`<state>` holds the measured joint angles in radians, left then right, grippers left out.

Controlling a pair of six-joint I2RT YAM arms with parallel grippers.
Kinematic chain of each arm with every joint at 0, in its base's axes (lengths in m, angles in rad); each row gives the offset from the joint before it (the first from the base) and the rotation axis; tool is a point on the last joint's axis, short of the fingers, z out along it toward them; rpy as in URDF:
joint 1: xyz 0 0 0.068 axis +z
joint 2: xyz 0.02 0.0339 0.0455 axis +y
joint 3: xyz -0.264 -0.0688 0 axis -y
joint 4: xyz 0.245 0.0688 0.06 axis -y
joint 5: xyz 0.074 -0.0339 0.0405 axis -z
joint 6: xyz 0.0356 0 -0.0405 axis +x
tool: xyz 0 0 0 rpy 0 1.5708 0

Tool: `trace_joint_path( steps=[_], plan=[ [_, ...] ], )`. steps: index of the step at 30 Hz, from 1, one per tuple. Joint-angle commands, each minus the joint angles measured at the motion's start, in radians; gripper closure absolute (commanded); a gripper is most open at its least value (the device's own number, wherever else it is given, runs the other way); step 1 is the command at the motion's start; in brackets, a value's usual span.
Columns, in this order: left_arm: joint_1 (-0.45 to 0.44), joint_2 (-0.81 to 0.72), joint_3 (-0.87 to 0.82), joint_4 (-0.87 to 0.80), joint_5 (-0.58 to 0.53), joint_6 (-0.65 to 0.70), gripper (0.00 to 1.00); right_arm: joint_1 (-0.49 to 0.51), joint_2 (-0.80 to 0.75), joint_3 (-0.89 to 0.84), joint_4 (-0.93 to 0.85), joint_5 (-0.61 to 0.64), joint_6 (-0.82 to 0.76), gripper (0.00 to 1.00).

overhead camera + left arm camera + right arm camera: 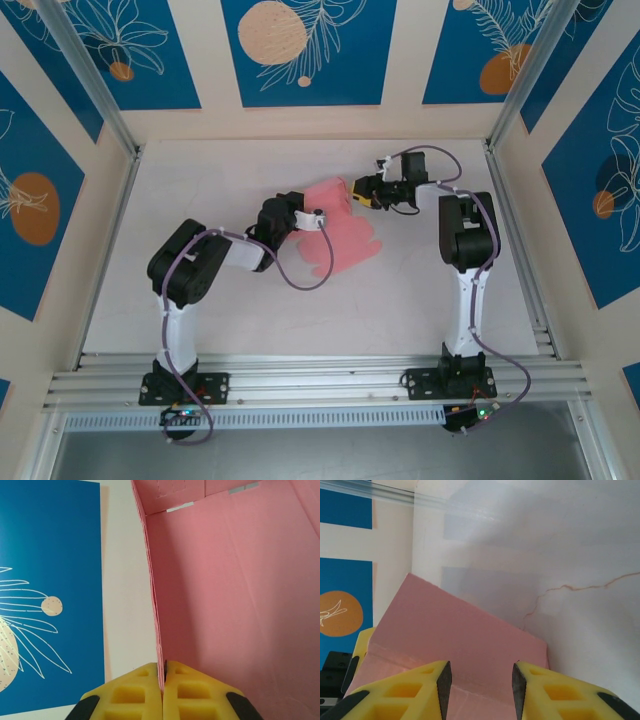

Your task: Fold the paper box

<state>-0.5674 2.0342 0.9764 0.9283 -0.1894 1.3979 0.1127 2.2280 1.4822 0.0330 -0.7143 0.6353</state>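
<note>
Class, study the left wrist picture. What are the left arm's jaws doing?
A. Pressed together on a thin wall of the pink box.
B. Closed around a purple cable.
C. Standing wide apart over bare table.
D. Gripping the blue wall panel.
A: the left jaws are pressed together, and an upright edge of the pink box runs straight down into the seam between them.

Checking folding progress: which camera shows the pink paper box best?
Top external: it shows nearly the whole paper box, part flat, part raised. Left wrist shows one wall edge pinched in the left tool; right wrist shows one panel beyond the open right tool.
</note>
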Motion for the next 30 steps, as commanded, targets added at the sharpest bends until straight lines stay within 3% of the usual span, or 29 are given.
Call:
trace_joint_path(
  steps=[1, 16, 24, 30],
  plan=[
    [-0.014, 0.029, 0.001, -0.029, -0.003, 0.014, 1.00, 0.011, -0.050, -0.029, 0.023, -0.008, -0.013, 0.60],
    [-0.014, 0.028, -0.005, -0.043, 0.017, 0.019, 1.00, 0.007, -0.127, -0.151, 0.098, 0.042, -0.060, 0.60],
    [-0.032, 0.082, -0.049, 0.134, 0.011, 0.273, 1.00, -0.007, -0.076, -0.068, 0.027, 0.056, -0.109, 0.60],
    [-0.036, 0.072, -0.053, 0.159, 0.008, 0.300, 1.00, -0.007, -0.093, -0.118, 0.077, 0.058, -0.104, 0.60]
  ],
)
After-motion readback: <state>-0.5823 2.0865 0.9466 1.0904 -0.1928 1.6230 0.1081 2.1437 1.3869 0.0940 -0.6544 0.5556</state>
